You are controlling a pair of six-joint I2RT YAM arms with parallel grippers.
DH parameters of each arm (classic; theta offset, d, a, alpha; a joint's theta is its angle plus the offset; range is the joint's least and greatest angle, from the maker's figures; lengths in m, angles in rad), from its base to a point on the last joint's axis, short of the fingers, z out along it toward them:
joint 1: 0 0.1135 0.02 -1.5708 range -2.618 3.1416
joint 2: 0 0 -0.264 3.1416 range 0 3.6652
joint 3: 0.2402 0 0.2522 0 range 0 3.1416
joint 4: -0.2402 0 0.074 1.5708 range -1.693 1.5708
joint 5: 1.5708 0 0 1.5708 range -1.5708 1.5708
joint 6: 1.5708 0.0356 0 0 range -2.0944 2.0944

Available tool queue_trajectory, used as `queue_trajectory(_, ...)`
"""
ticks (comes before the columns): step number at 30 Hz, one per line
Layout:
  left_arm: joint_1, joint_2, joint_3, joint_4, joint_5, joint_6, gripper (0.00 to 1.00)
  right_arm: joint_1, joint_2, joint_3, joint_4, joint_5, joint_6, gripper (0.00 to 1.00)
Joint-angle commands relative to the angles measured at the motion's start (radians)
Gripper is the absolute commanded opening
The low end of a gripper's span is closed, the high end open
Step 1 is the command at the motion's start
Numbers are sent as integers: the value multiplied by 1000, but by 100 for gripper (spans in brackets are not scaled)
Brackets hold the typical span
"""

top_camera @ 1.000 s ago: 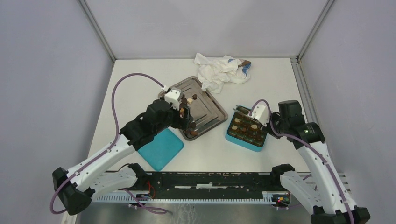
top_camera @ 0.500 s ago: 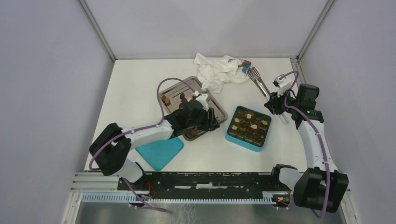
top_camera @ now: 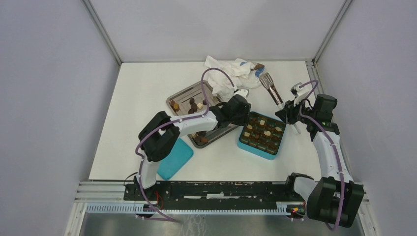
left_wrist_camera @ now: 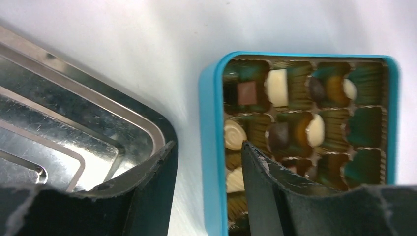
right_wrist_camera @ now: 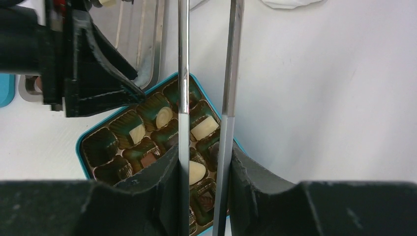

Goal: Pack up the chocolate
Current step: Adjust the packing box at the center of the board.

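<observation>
We saw most of the small dark brown, light brown and cream-white chocolate pieces [top_camera: 260, 132] [left_wrist_camera: 278, 87] [right_wrist_camera: 204, 128] sitting in the ridged cups of an open teal square box [top_camera: 242, 143] [left_wrist_camera: 208, 147] [right_wrist_camera: 82, 147], one or two to a cup, while other cups showed only their liner. A few more pieces lay loose here and there on a rectangular metal tray [top_camera: 179, 91] [left_wrist_camera: 74, 98] that stood just beside the box, on its left, with a narrow strip of white counter [top_camera: 137, 98] between them

The left gripper [top_camera: 246, 117] [left_wrist_camera: 206, 145] hung over that strip at the box's left wall. Its fingers were spread apart, one above the tray's corner and the other above the box's nearest cups, and we could see only the wall and the counter in the gap, with nothing pinched

The right gripper [top_camera: 286, 110] [right_wrist_camera: 204, 147] was on the far right side of the box, pinching a pair of long metal tongs [top_camera: 272, 88] [right_wrist_camera: 183, 73]. Each finger pressed on one of the two shiny arms, which ran side by side with a gap between them. From above, the tongs reached away from the gripper toward the back of the counter. We could not tell whether their far end touched the counter

Near that end lay a crumpled white cloth with blue marks [top_camera: 228, 73], behind the tray. A flat teal lid [top_camera: 176, 157] lay on the counter on the near side of the tray, partly under the left arm
</observation>
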Motion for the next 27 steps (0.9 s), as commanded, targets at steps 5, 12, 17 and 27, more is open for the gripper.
queue_trajectory(5, -8, 91, 127, -120, -27, 68, 52, -4, -19, 8, 64, -23, 14, 38)
queue_trajectory(12, -12, 120, 151, -126, 0, 60, 41, -4, -14, 6, 66, -15, 11, 38)
queue_trajectory(17, -16, 144, 179, -147, -9, 60, 24, -4, -13, 7, 61, -9, 6, 38)
queue_trajectory(27, -65, 24, 93, -55, -115, 114, 2, -10, -18, 9, 59, -1, 3, 38)
